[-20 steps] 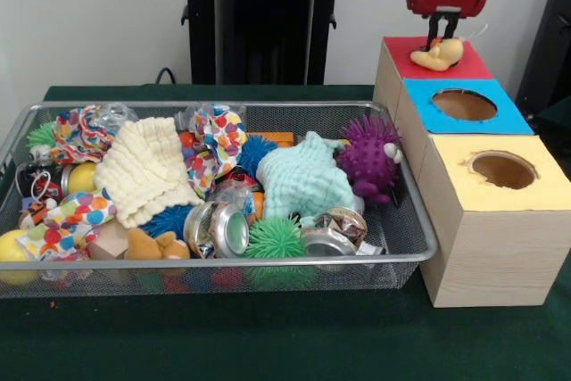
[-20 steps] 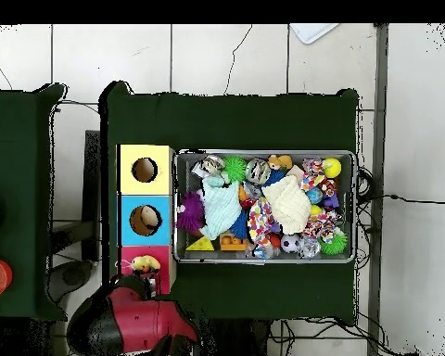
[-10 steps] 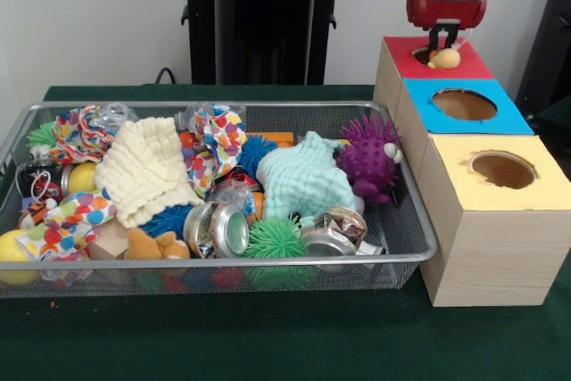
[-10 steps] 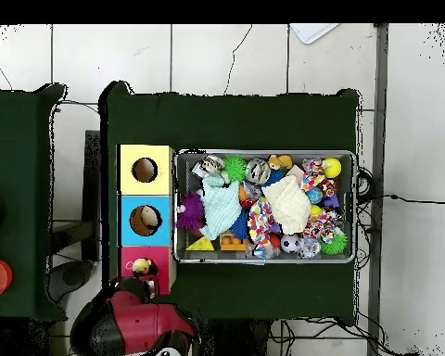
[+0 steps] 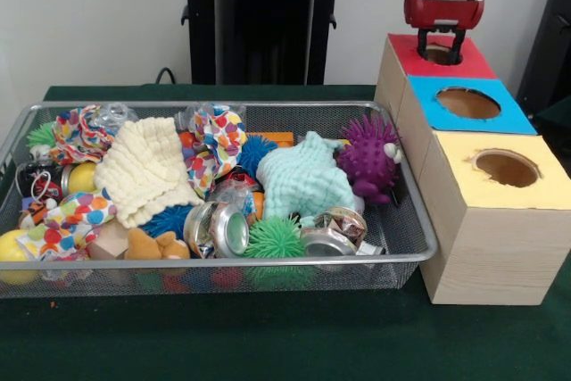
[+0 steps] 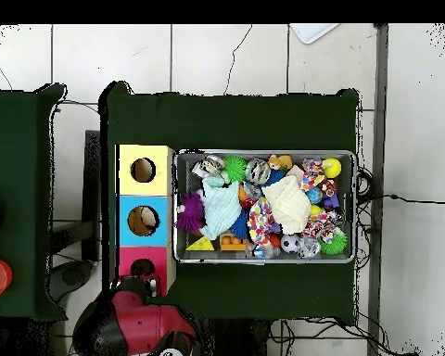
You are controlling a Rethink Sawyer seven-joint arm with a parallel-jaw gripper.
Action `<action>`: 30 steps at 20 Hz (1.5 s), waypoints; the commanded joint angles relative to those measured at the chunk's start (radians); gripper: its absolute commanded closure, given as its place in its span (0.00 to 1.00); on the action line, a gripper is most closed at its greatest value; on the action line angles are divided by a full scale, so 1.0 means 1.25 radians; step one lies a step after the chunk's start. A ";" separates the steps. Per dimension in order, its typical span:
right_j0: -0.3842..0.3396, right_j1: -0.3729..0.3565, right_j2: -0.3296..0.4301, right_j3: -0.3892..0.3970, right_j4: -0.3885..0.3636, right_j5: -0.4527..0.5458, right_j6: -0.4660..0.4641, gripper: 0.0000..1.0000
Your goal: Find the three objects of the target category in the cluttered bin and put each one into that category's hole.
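Note:
My gripper [image 5: 443,45] hangs just over the hole [image 5: 439,54] in the red-topped box [image 5: 471,65], open, with nothing between its fingers. In the overhead view the gripper [image 6: 144,281] sits at the red box [image 6: 124,262] over its hole [image 6: 142,269]. The wire bin [image 5: 403,186] holds a purple spiky toy [image 5: 368,158], a mint cloth, a cream cloth [image 5: 147,167], a green spiky ball [image 5: 275,238], crushed cans [image 5: 223,227] and several other toys.
A blue-topped box [image 5: 510,119] and a yellow-topped box [image 5: 546,192], each with a round hole, stand in a row in front of the red one, right of the bin. In the overhead view the bin [image 6: 263,153] lies right of the boxes.
The yellow toy that hung from my gripper over the red box has gone down into the hole and is out of sight. My gripper has let go and come down slightly.

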 commanded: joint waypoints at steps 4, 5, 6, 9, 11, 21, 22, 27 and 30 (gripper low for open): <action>0.022 -0.005 0.053 0.034 0.040 0.093 0.172 0.00; 0.021 -0.002 0.057 0.035 0.040 0.095 0.172 0.00; 0.014 -0.008 0.063 0.038 0.038 0.100 0.171 0.00; -0.009 -0.065 0.072 0.063 0.023 0.138 0.155 0.00; -0.030 -0.107 0.082 0.084 0.013 0.169 0.141 0.00; -0.168 -0.242 0.158 0.180 -0.036 0.237 0.056 0.00; -0.186 -0.243 0.161 0.185 -0.051 0.232 0.041 0.00; -0.322 -0.220 0.181 0.180 -0.167 0.204 -0.052 0.00; -0.392 -0.157 0.189 0.136 -0.254 0.170 -0.078 0.00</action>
